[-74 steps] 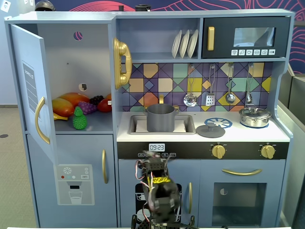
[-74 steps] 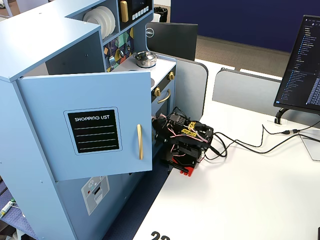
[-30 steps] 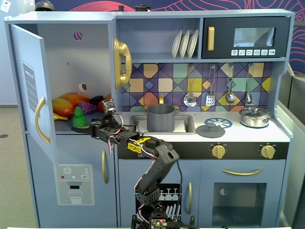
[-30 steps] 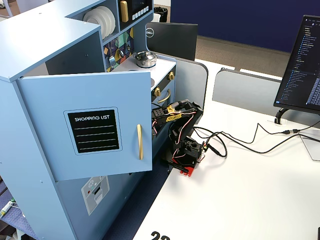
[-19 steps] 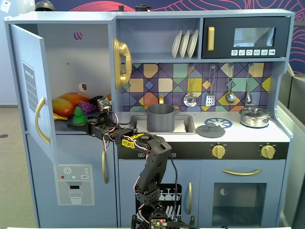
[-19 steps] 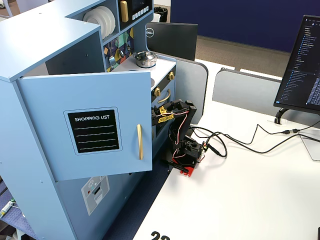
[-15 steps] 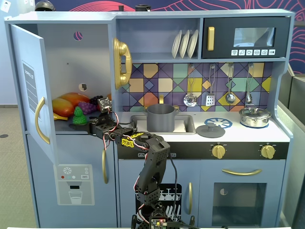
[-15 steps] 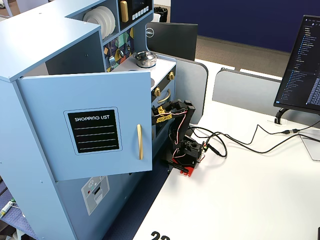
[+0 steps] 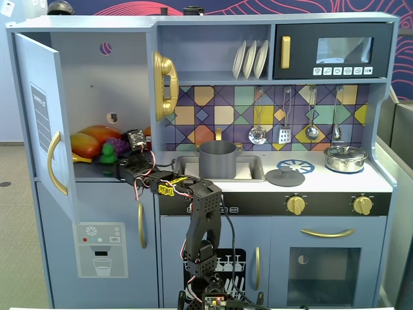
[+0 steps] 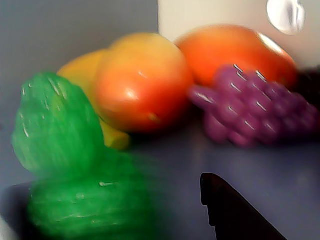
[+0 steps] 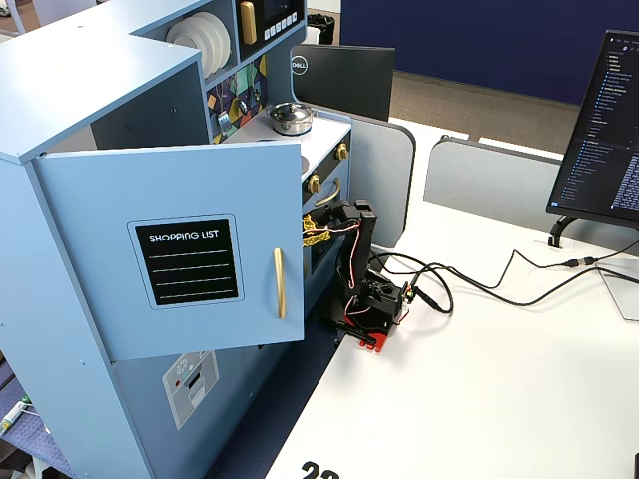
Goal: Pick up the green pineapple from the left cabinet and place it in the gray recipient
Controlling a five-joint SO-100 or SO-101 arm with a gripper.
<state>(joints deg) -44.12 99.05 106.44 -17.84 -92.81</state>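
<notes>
The green pineapple [image 9: 108, 154] stands at the front of the open left cabinet [image 9: 97, 77], in front of a mango and purple grapes. In the wrist view the pineapple [image 10: 70, 170] fills the lower left, blurred. My gripper [image 9: 121, 166] reaches into the cabinet just right of the pineapple. In the wrist view the gripper [image 10: 110, 205] is open: one dark finger [image 10: 235, 215] stands to the right of the fruit with a gap between them, and the other finger is hidden. The gray recipient [image 9: 217, 160] stands in the sink. The door [image 11: 180, 249] hides the gripper in the side fixed view.
Orange-yellow mangoes [image 10: 142, 80] and purple grapes [image 10: 250, 105] lie behind the pineapple. The cabinet door [image 9: 45, 129] stands open at the left. A shiny lidded pot [image 9: 345, 157] sits on the right counter and a gray lid [image 9: 285, 176] lies by the sink. The arm's base [image 11: 374, 304] stands on the white table.
</notes>
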